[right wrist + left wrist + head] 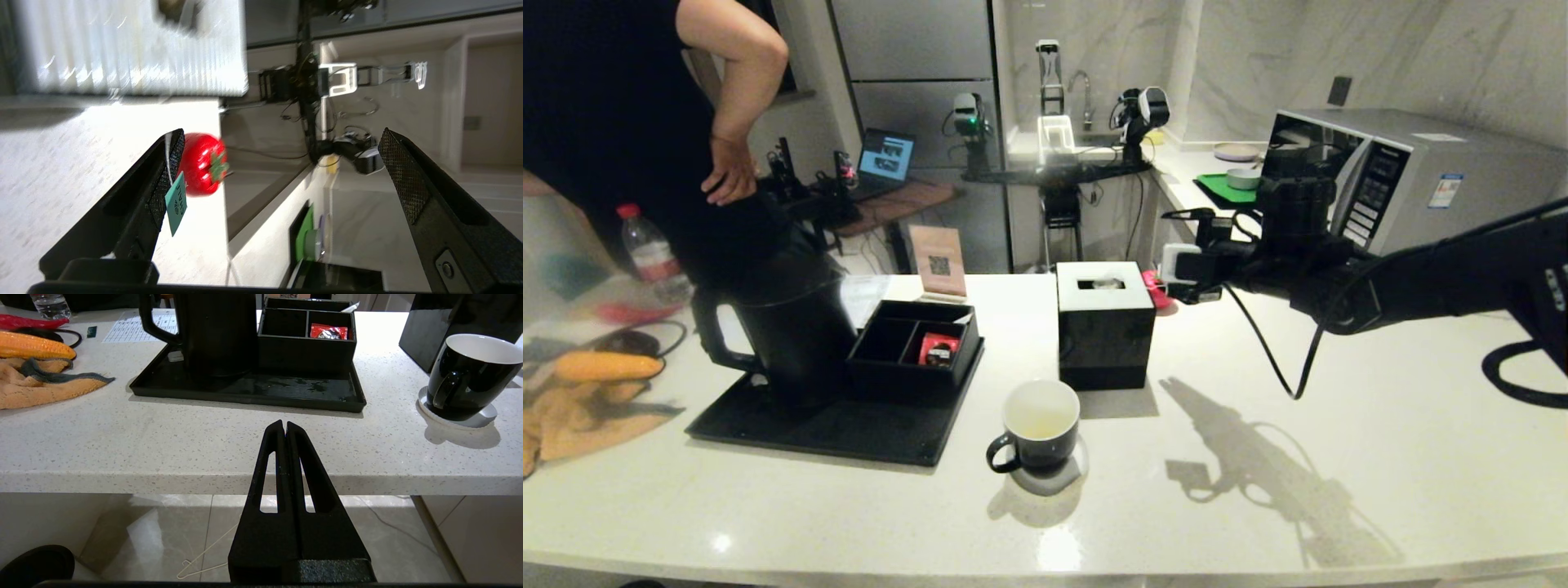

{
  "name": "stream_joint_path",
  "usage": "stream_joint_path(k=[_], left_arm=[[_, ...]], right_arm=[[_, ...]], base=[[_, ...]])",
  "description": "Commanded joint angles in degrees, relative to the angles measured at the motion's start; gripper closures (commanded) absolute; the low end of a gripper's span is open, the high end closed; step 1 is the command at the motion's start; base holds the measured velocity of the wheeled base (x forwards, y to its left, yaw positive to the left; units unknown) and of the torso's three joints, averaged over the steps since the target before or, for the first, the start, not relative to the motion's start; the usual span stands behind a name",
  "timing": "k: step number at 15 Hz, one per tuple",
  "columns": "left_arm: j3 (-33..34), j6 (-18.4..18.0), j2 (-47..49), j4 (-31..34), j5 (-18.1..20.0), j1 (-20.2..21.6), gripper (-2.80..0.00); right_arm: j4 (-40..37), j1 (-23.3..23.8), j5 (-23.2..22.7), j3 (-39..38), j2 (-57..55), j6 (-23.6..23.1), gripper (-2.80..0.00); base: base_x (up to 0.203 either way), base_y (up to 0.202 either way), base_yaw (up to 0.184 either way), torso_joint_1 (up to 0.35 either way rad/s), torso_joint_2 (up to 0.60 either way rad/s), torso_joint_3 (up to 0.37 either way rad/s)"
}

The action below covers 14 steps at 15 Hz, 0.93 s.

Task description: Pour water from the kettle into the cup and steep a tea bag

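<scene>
Across the pale speckled worktop (1339,425) the things lie well spread, with a microwave (1405,175) standing at its far right. On the left a flat black tray (849,429) carries the kettle (788,318), upright at the tray's back left with its loop handle turned outward, and just beside it a black divided box (913,347) with a small red packet (938,349) in its right compartment. Right of the tray, apart from it, stands a black cube tissue box (1104,327) with a white top. In front of that box the cup (1039,429) sits on a pale coaster (1062,478), its handle turned toward the tray; the white inside shows a faint pale tint at the bottom, and no tea bag can be made out in it. Raised above the worktop's right half, the right claw (282,171) hangs with its fingers spread wide; a thin string and a small green tag (176,203) cling to one finger (163,192), with a red tomato-shaped object (202,163) behind. Above and out past the worktop's near edge, the left claw (284,426) is pressed together on nothing.
</scene>
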State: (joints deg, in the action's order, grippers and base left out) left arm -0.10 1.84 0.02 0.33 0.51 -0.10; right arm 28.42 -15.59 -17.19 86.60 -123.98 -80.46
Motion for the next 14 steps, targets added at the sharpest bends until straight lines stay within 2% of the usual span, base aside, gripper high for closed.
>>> stream_joint_path(k=[1,8,14], left_arm=[[0.01,0.00,-0.02,0.02,0.02,0.01,0.00],[0.01,0.00,-0.02,0.02,0.02,0.01,0.00],[0.01,0.01,-0.02,0.02,0.02,0.01,0.00]], right_arm=[[0.40,0.47,-0.27,-2.29,-0.33,-0.93,-2.80],[0.48,0.89,-2.52,-7.97,-0.76,-1.10,-2.80],[-0.06,2.95,-2.69,-13.78,2.63,-0.71,-2.80]], base=[[0.000,0.000,0.000,0.000,0.00,0.000],[0.000,0.000,0.000,0.000,0.00,0.000],[0.000,0.000,0.000,0.000,0.00,0.000]])
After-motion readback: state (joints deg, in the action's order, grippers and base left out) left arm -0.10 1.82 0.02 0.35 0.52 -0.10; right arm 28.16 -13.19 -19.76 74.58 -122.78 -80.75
